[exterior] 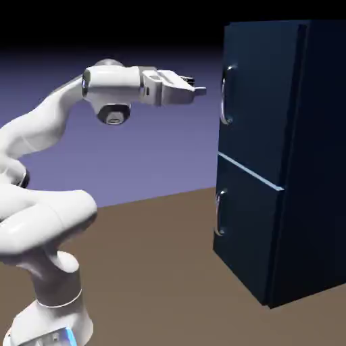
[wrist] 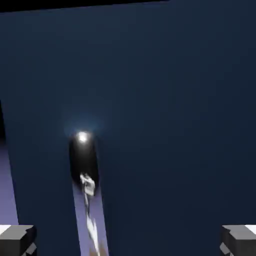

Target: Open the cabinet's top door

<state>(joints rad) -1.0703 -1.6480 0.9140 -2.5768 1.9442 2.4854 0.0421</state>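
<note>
The arm was all glossy white with chunky rounded links, a grey round cap at the wrist's 6 o'clock, blue glow on its base, small grey fingers.

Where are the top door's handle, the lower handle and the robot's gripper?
top door's handle (exterior: 228, 94): exterior view, middle of the silver bar.
lower handle (exterior: 220, 211): exterior view, middle of the bar.
gripper (exterior: 200, 88): exterior view, at the tips of its open jaws.

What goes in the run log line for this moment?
phase: approach | gripper: open, empty, level with top door handle, short of it | top door: shut
</note>
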